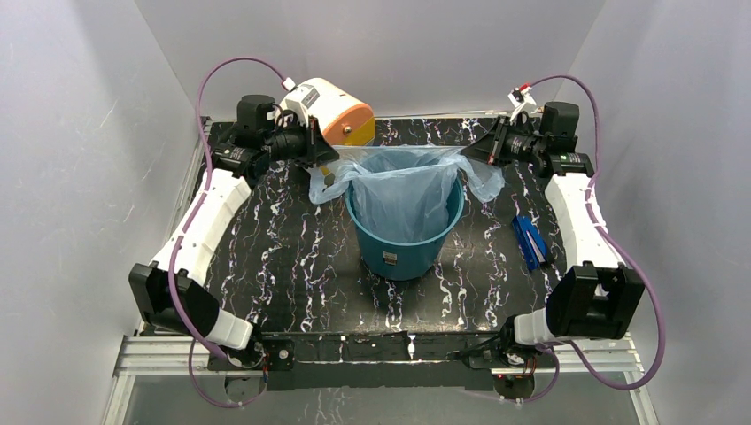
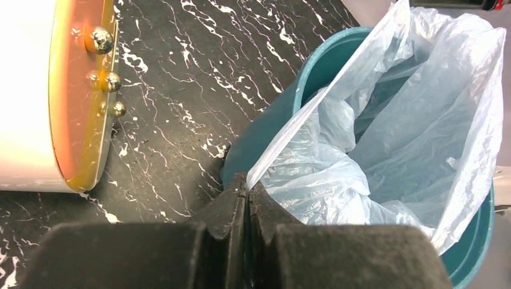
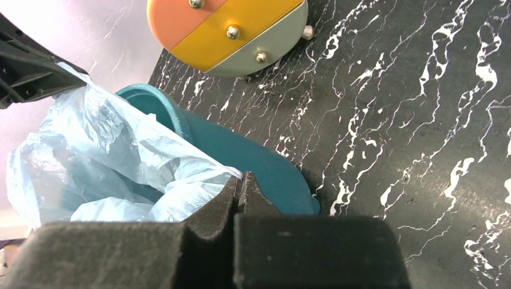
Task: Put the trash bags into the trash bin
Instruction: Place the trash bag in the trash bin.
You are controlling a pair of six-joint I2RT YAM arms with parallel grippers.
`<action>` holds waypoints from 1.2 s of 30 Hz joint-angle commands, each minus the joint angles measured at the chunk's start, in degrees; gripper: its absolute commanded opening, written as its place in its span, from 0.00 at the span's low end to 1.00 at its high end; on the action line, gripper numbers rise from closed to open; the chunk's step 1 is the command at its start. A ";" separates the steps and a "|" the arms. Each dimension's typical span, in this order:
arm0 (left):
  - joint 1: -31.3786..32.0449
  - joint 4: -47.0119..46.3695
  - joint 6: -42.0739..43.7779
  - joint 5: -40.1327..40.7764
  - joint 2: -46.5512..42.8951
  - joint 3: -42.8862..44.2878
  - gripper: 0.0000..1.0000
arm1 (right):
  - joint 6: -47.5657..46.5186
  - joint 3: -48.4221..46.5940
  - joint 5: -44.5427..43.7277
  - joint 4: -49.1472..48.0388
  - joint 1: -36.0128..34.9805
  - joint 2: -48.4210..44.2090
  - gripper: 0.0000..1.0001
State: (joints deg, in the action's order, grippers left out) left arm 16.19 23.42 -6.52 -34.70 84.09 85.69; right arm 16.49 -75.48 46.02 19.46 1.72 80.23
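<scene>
The teal trash bin (image 1: 406, 248) stands upright at the table's middle. The pale blue trash bag (image 1: 403, 190) hangs inside it, its mouth stretched wide above the rim. My left gripper (image 1: 335, 154) is shut on the bag's left edge, just left of the bin rim; in the left wrist view the film (image 2: 385, 138) runs into my closed gripper (image 2: 247, 183) beside the bin (image 2: 259, 135). My right gripper (image 1: 469, 152) is shut on the bag's right edge; the right wrist view shows the bag (image 3: 120, 162) pinched in the gripper (image 3: 238, 179) over the bin (image 3: 259, 162).
A cream and orange drum-shaped box (image 1: 332, 111) lies on its side at the back, behind the left gripper. A small dark blue flat object (image 1: 529, 242) lies right of the bin. White walls enclose the black marbled table (image 1: 283, 266).
</scene>
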 commanded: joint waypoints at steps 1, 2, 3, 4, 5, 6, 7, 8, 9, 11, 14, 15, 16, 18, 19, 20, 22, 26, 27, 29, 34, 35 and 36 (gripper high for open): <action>-1.68 -0.65 -2.28 -0.22 0.46 -0.58 0.00 | 2.61 0.07 -3.14 -2.16 0.66 2.69 0.00; -1.73 -0.22 -2.30 -0.95 1.47 -0.90 0.00 | 2.58 -0.15 -3.04 -1.35 0.66 3.63 0.00; -1.69 -0.08 -2.31 -1.04 1.81 -1.47 0.00 | 2.52 -0.14 -3.31 -0.76 0.66 4.48 0.00; -1.68 -0.44 -2.38 -0.61 2.37 -2.64 0.00 | 2.45 -0.03 -4.14 -0.17 0.66 5.22 0.00; -1.74 -1.34 -2.74 -0.41 2.59 -3.68 0.00 | 2.50 -0.08 -4.51 0.54 0.66 6.03 0.00; -1.76 -1.98 -3.03 -0.71 2.83 -4.49 0.00 | 2.31 -0.10 -4.36 1.13 0.66 6.71 0.00; -1.77 -2.45 -3.17 -1.34 3.17 -5.27 0.00 | 2.13 -0.10 -3.28 1.64 0.66 7.37 0.02; -1.78 -2.85 -3.37 -1.91 3.49 -5.76 0.00 | 1.90 -0.30 -2.25 2.25 0.64 7.98 0.03; -1.77 -3.07 -3.55 -2.60 3.87 -6.17 0.00 | 1.80 -0.36 -1.50 2.83 0.65 8.47 0.04; -1.78 -3.18 -3.59 -3.38 4.10 -7.04 0.00 | 1.68 0.39 -0.48 3.43 0.65 8.80 0.05; -1.77 -4.15 -3.76 -4.75 3.28 -9.44 0.00 | 0.20 2.22 -0.80 4.56 0.61 8.13 0.10; -1.81 -4.46 -3.71 -5.88 2.94 -10.15 0.00 | -0.31 2.89 -1.19 5.00 0.65 7.78 0.11; -1.78 -4.51 -3.68 -6.50 2.69 -10.81 0.00 | -0.73 3.53 -1.79 5.31 0.66 7.37 0.13; -1.80 -4.47 -3.70 -6.35 1.85 -12.13 0.00 | -0.77 4.24 -3.75 5.93 0.64 6.55 0.19; -1.82 -4.64 -3.72 -6.11 1.38 -12.61 0.00 | -0.77 4.18 -4.65 6.22 0.65 6.25 0.23; -1.78 -5.22 -4.13 -5.86 0.87 -13.13 0.04 | -0.84 3.75 -5.66 6.59 0.66 5.94 0.27; -1.86 -5.08 -4.37 -5.27 0.20 -13.05 0.13 | -0.55 1.90 -8.84 8.02 0.66 5.27 0.35; -2.23 -3.02 -4.11 -2.25 -1.53 -11.11 0.40 | -0.03 -0.84 -18.31 8.40 0.65 1.65 0.46; -2.29 -2.72 -4.18 -1.11 -2.16 -10.74 0.45 | 0.32 -0.84 -21.34 8.07 0.66 0.36 0.49; -2.51 -2.00 -4.02 1.82 -3.62 -10.34 0.55 | 1.33 -0.07 -28.28 6.84 0.66 -2.78 0.56; -3.12 0.78 -4.23 11.18 -6.79 -10.35 0.67 | 1.84 3.23 -41.52 2.40 0.79 -10.60 0.71; -3.29 1.07 -4.47 12.70 -7.37 -10.50 0.69 | 1.41 3.39 -42.32 1.96 0.83 -11.57 0.72; -3.42 1.23 -4.66 13.70 -7.94 -10.72 0.70 | 1.09 3.11 -42.74 2.02 0.79 -12.21 0.73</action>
State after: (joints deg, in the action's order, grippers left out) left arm 13.61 22.17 -11.00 -28.47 80.31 73.12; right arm 18.04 -72.44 13.45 26.44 2.24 72.29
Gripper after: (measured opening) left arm 0.682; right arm 0.712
